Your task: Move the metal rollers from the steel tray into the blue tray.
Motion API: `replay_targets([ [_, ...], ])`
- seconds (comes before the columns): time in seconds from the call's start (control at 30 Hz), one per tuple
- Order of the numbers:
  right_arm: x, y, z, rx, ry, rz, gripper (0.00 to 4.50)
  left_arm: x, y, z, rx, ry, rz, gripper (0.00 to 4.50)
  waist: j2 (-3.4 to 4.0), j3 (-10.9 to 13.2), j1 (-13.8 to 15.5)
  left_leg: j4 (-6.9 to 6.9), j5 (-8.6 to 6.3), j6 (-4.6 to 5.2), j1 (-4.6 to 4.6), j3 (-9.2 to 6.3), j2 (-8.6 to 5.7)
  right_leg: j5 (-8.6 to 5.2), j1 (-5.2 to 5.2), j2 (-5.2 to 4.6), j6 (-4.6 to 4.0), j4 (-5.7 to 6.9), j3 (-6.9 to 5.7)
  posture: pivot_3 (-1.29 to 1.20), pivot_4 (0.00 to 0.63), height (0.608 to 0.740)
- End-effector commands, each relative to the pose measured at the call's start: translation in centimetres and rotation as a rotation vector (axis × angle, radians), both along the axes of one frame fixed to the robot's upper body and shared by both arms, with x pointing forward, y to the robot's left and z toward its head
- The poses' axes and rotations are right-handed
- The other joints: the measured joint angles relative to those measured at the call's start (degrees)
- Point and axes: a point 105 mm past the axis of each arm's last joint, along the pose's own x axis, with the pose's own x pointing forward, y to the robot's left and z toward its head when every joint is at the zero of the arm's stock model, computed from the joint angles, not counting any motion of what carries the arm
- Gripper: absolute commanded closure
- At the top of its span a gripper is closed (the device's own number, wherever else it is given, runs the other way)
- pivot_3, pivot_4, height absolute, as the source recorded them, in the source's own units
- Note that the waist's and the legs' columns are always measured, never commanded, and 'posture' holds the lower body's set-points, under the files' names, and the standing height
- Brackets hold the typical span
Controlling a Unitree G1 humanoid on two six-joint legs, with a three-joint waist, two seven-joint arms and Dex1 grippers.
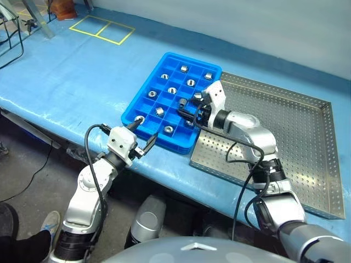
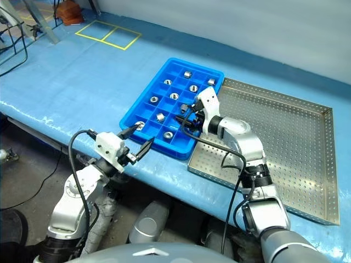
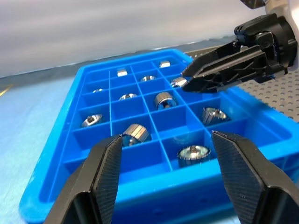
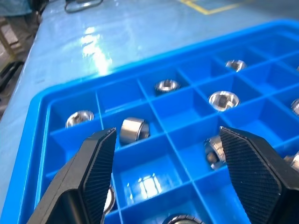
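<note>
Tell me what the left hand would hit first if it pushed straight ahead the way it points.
Probably the near wall of the blue tray: the left hand, open, points at it from just outside the rim. Metal rollers lie just beyond, though depth is uncertain.

Shiny metal rollers (image 1: 171,90) sit singly in compartments of the blue tray (image 1: 143,96) — some upright, some tipped on their sides — beside the grey perforated steel tray (image 1: 307,137), rims touching.

the blue tray (image 1: 143,102) holds metal rollers (image 1: 172,90) in separate compartments, beside the steel tray (image 1: 296,131). the right gripper (image 1: 189,111) hovers over it, apparently open; the left gripper (image 1: 143,138) sits at its near corner.
</note>
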Motion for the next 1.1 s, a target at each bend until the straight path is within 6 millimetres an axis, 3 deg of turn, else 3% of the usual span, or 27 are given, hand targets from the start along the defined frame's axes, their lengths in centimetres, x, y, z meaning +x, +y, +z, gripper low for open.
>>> replay_targets([
  [0.03, 0.2, -2.0, 1.5, -0.015, -0.152, -0.131, 0.78, 0.2, -1.1, 0.7, -0.038, -0.016, -0.062, 1.15, 0.0, 0.0, -0.2, 0.01, 0.0, 0.0, 0.0, 0.01, 0.0, -0.02, 0.0, 0.0, -0.02, -0.02, 0.0, 0.35, 0.15, 0.74],
  [0.2, -1.1, -3.9, 0.2, -0.008, -0.129, -0.189, 0.78, 1.3, -1.9, 1.1, -0.033, -0.028, -0.109, 1.15, 0.04, 0.0, -2.4, 0.11, 0.03, -0.04, -0.02, 0.02, -0.01, -0.1, 0.03, -0.01, -0.17, -0.01, 0.02, 0.26, 0.15, 0.74],
  [0.33, -2.4, -5.5, -0.6, -0.032, -0.119, -0.237, 0.78, 2.3, -2.3, 1.3, -0.057, -0.044, -0.115, 1.15, 0.05, 0.0, -6.3, 0.19, 0.03, -0.03, -0.06, 0.0, -0.02, -0.07, 0.08, 0.0, -0.13, -0.01, 0.06, 0.18, 0.15, 0.74],
  [0.43, -3.4, -6.5, -0.6, 0.002, -0.105, -0.269, 0.42, 3.5, -2.2, 1.0, -0.051, -0.056, -0.071, 0.62, 0.07, 0.0, -10.0, 0.26, 0.03, -0.02, -0.04, -0.04, -0.02, -0.03, 0.17, 0.01, -0.1, 0.01, 0.08, 0.13, 0.15, 0.74],
  [0.5, -3.7, -7.0, -0.8, -0.003, -0.097, -0.298, 0.0, 4.0, -2.1, 0.9, -0.039, -0.07, -0.051, 0.02, 0.07, 0.0, -13.1, 0.3, 0.04, 0.0, 0.01, -0.07, -0.02, -0.02, 0.24, 0.02, -0.09, 0.02, 0.09, 0.12, 0.15, 0.74],
  [0.73, -5.2, -7.2, -0.6, 0.051, -0.091, -0.307, 0.0, 4.3, -2.4, 0.5, -0.035, -0.069, -0.075, 0.02, 0.05, 0.0, -21.5, 0.24, -0.02, 0.12, 0.81, -0.05, -0.01, -0.07, 1.01, 0.0, -0.14, 0.0, 0.18, 0.09, 0.15, 0.74],
  [0.87, -5.8, -6.4, -0.4, 0.113, -0.092, -0.286, 0.0, 4.1, -2.5, 0.5, -0.044, -0.071, -0.082, 0.02, 0.05, 0.0, -23.5, 0.24, 0.03, 0.2, 0.89, -0.07, 0.0, -0.07, 1.02, 0.04, -0.14, 0.13, 0.21, 0.11, 0.15, 0.74],
  [1.1, -5.6, -5.8, -0.1, 0.122, -0.097, -0.266, 0.0, 3.9, -2.2, 0.4, -0.05, -0.072, -0.064, 0.02, 0.05, 0.0, -23.5, 0.28, 0.05, 0.22, 0.87, -0.04, -0.05, -0.03, 1.03, 0.0, -0.08, 0.12, 0.3, 0.12, 0.15, 0.74],
])
